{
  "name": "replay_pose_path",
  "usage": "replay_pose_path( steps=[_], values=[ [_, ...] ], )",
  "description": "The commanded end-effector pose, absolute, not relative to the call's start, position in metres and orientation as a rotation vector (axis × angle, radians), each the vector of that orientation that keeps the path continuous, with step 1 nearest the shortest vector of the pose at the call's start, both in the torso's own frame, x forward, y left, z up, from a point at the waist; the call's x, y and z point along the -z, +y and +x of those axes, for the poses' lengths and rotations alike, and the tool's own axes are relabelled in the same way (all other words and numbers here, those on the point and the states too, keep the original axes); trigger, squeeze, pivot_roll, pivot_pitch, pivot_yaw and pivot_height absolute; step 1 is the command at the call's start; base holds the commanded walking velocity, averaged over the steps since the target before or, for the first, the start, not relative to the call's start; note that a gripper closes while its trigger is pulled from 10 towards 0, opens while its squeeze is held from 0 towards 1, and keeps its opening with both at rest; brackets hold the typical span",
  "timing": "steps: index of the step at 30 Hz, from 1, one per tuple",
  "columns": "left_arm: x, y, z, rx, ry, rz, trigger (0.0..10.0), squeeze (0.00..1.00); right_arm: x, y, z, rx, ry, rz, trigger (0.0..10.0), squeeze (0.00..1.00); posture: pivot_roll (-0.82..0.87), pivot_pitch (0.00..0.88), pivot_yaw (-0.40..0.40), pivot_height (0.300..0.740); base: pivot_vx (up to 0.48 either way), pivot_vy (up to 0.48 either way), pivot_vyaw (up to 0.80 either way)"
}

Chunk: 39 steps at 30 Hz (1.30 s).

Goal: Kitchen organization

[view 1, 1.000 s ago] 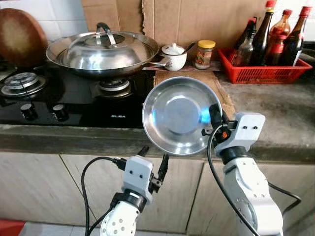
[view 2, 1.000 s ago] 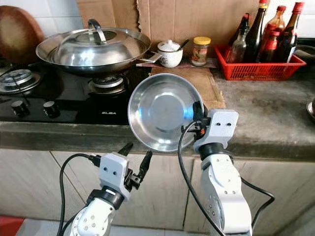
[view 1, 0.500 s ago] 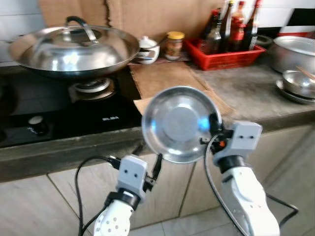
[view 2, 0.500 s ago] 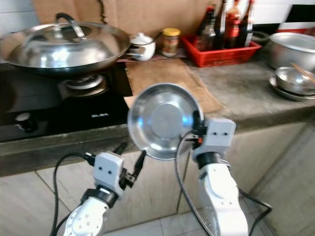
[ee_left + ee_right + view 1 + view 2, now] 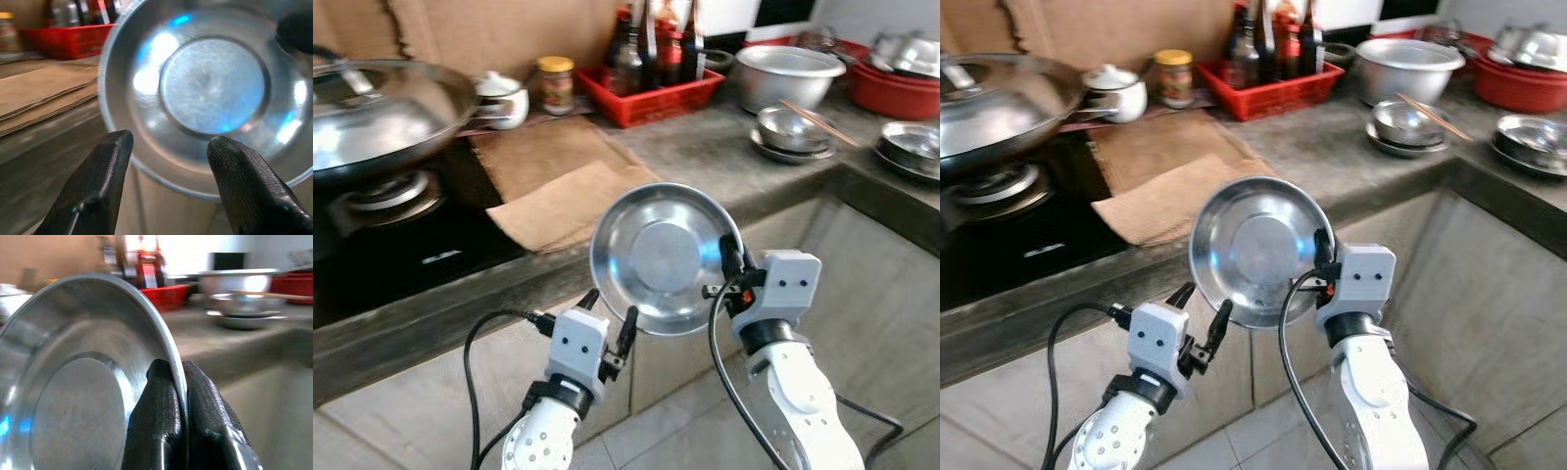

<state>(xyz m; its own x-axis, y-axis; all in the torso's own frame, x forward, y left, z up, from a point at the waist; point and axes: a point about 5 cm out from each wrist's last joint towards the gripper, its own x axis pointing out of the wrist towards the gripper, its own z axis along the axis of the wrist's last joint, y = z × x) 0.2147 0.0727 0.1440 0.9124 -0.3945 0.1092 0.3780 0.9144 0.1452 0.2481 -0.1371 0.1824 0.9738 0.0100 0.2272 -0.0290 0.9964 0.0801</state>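
Edgewise, round shiny steel plate (image 5: 658, 258) in right gripper's (image 5: 728, 260) pinch.

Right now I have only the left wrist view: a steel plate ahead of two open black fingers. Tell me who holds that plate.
Observer: The right end effector holds the steel plate, its fingers shut on the rim at the plate's right edge.
Operator: Report how the plate sits.
Observer: It stands nearly on edge, its hollow side facing the robot, in front of the counter rather than resting on it.
Operator: Give me the left end effector's place.
Observer: The left end effector is open, just below the plate's lower left rim, not touching it.
Operator: Name what lies to the right.
Observer: A stack of steel bowls with chopsticks across it.
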Motion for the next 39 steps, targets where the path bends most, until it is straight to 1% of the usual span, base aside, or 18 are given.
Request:
replay_pose_path(
  steps=[1, 8, 24, 27, 34, 39],
  values=[
    [-0.144, 0.074, 0.214, 0.403, -0.135, 0.14, 10.0, 0.0, -0.188, -0.133, 0.246, -0.035, -0.266, 0.088, 10.0, 0.0, 0.15, 0.064, -0.009, 0.74, 0.0, -0.281, -0.8],
    [-0.142, 0.073, 0.214, 0.406, -0.126, 0.144, 10.0, 0.0, -0.18, -0.129, 0.241, -0.051, -0.241, 0.074, 10.0, 0.0, 0.15, 0.062, -0.011, 0.74, 0.0, -0.437, -0.79],
    [-0.141, 0.074, 0.214, 0.396, -0.112, 0.113, 10.0, 0.0, -0.172, -0.127, 0.24, -0.056, -0.219, 0.058, 10.0, 0.0, 0.14, 0.051, -0.016, 0.74, 0.0, 0.0, -0.79],
    [-0.141, 0.073, 0.213, 0.401, -0.11, 0.113, 10.0, 0.0, -0.171, -0.127, 0.239, -0.056, -0.216, 0.057, 10.0, 0.0, 0.14, 0.05, -0.018, 0.74, 0.0, 0.287, -0.79],
    [-0.14, 0.072, 0.212, 0.411, -0.104, 0.116, 10.0, 0.0, -0.169, -0.126, 0.238, -0.058, -0.209, 0.057, 10.0, 0.0, 0.14, 0.041, -0.016, 0.74, 0.0, 0.472, -0.79],
    [-0.14, 0.072, 0.213, 0.417, -0.102, 0.119, 10.0, 0.0, -0.167, -0.127, 0.238, -0.049, -0.2, 0.045, 10.0, 0.0, 0.14, 0.045, -0.014, 0.74, 0.0, 0.1, -0.78]
  ],
)
